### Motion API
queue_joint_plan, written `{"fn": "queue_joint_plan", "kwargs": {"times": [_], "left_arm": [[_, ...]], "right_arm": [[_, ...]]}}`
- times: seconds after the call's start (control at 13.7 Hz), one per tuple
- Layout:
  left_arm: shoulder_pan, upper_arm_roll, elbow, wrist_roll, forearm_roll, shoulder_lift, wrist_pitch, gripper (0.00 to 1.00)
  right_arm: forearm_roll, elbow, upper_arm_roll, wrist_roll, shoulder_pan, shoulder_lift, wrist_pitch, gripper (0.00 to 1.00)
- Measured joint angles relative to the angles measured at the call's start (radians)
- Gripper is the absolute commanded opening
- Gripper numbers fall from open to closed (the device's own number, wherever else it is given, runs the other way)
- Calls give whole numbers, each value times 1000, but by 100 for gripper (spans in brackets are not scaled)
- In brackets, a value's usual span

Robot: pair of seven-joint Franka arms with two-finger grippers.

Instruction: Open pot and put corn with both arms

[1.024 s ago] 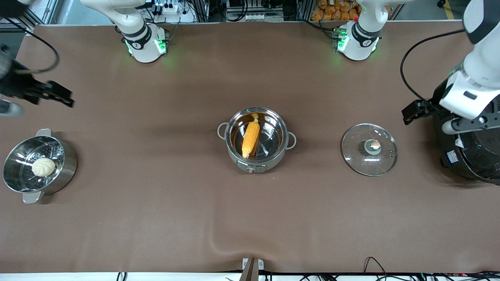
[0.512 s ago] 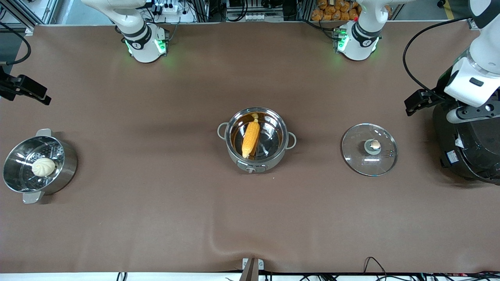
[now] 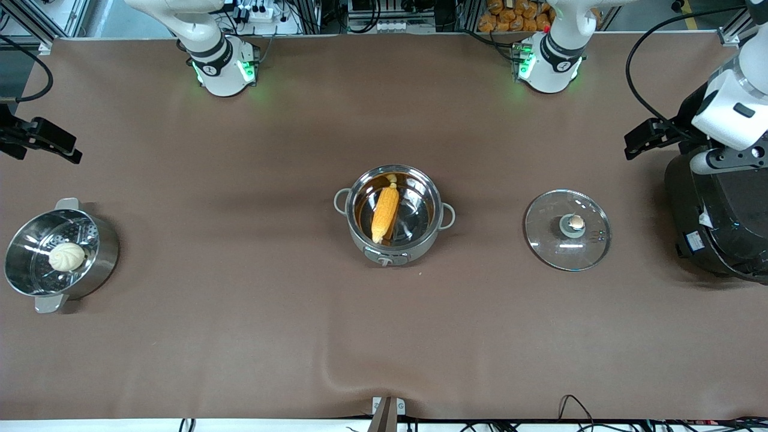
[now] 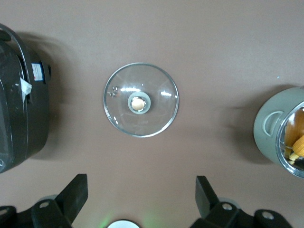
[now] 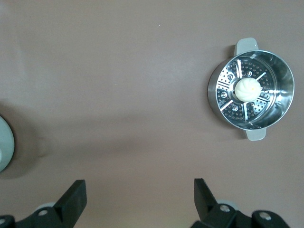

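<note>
The steel pot [image 3: 420,237] stands open at the middle of the table, with the yellow corn [image 3: 384,212] lying inside it. Its glass lid [image 3: 549,237] lies flat on the table beside it, toward the left arm's end. My left gripper [image 3: 641,139] is open and empty, high over the table near the black rice cooker. The left wrist view shows my left gripper [image 4: 141,185], the lid [image 4: 159,114], the pot [image 4: 267,128] and a bit of corn [image 4: 298,142]. My right gripper [image 3: 54,144] is open and empty, high over the right arm's end; it also shows in the right wrist view [image 5: 138,187].
A steel steamer pot [image 3: 102,252] holding a white bun [image 3: 66,257] stands at the right arm's end; the right wrist view shows the steamer pot [image 5: 280,102] too. A big black rice cooker [image 3: 720,222] stands at the left arm's end and shows in the left wrist view [image 4: 19,118].
Both grippers have drawn back toward their ends of the table, the right one now at the edge of the front view. The pot, corn and lid have not moved.
</note>
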Motion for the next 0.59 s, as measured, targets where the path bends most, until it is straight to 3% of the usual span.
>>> {"fn": "queue_joint_plan", "kwargs": {"times": [0.59], "left_arm": [[-1, 30, 0, 1, -5, -48, -53, 100]], "right_arm": [[0, 0, 0, -3, 0, 0, 0, 100]]}}
